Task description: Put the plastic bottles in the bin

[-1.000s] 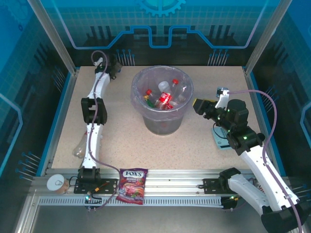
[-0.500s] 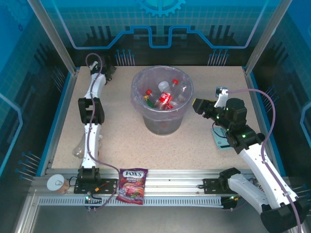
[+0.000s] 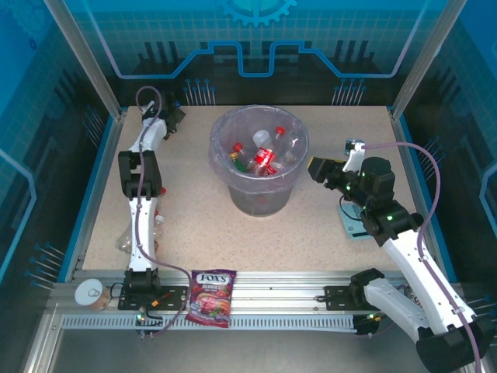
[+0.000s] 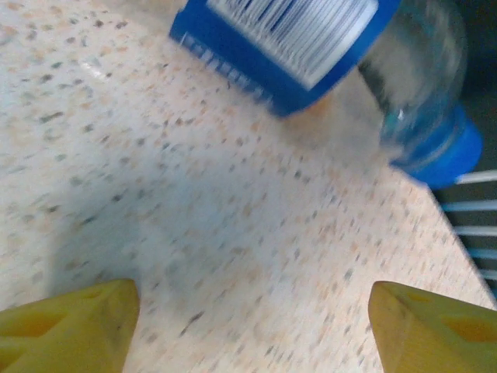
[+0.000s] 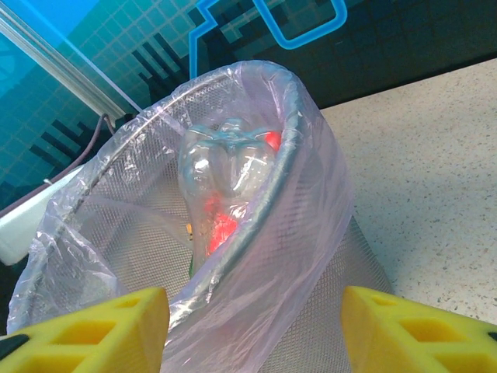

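Speckled beige table (image 3: 194,225), bin (image 3: 260,198) mid-table; teal panel walls (image 3: 256,47)

Robot lab cell: aluminium frame (image 3: 85,58), blue gear-print panels (image 3: 256,39), left arm (image 3: 142,217) and right arm (image 3: 408,252) bolted to slotted rail (image 3: 279,294) at bench (image 3: 202,225) edge.

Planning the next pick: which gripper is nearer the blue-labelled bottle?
Left. The left gripper, jaws open, faces the blue-labelled bottle lying just ahead; the right gripper is beyond the bin, at its right side.
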Available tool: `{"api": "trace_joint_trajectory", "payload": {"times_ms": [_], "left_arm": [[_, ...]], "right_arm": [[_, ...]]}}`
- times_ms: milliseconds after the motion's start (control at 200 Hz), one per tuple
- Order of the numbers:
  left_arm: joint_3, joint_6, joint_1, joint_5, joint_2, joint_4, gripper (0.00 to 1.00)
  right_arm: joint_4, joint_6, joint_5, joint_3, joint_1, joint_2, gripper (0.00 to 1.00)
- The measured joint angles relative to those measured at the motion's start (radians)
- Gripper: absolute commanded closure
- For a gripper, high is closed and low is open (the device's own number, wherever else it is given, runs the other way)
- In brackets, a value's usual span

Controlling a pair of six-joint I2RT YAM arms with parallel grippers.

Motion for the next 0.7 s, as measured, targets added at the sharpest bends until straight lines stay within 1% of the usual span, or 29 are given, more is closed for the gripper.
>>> {"api": "trace_joint_trajectory", "payload": {"times_ms": [105, 170, 215, 315, 365, 400, 535, 700], "left_arm": [[-0.029, 0.092, 0.009, 0.021, -0.059, 0.011, 0.13], [0.002, 0.150, 0.024, 0.058, -0.075, 0.023, 0.05], [0.055, 0.187, 0.040, 0.096, -0.070, 0.021, 0.01], [0.246, 0.214, 0.088, 0.182, -0.012, 0.013, 0.01], [0.327, 0.211, 0.114, 0.216, 0.021, 0.025, 0.01], [0.349, 0.201, 0.134, 0.235, 0.035, 0.043, 0.01], [0.331, 0.116, 0.200, 0.269, 0.089, 0.130, 0.03], [0.404, 0.011, 0.247, 0.277, 0.267, 0.163, 0.09]], "right_arm": [[0.000, 0.000, 0.000, 0.000, -0.003, -0.002, 0.39], [0.000, -0.001, 0.000, 0.000, -0.003, -0.004, 0.39], [0.000, -0.004, 0.000, 0.000, -0.004, -0.005, 0.39], [-0.004, -0.012, 0.001, 0.000, -0.005, -0.005, 0.39], [-0.008, -0.013, 0.003, 0.000, -0.006, -0.005, 0.39], [-0.011, -0.014, 0.003, 0.000, -0.008, -0.005, 0.39], [-0.027, -0.011, 0.005, 0.000, -0.010, -0.005, 0.39], [-0.058, -0.003, 0.031, 0.006, -0.005, -0.016, 0.40]]}}
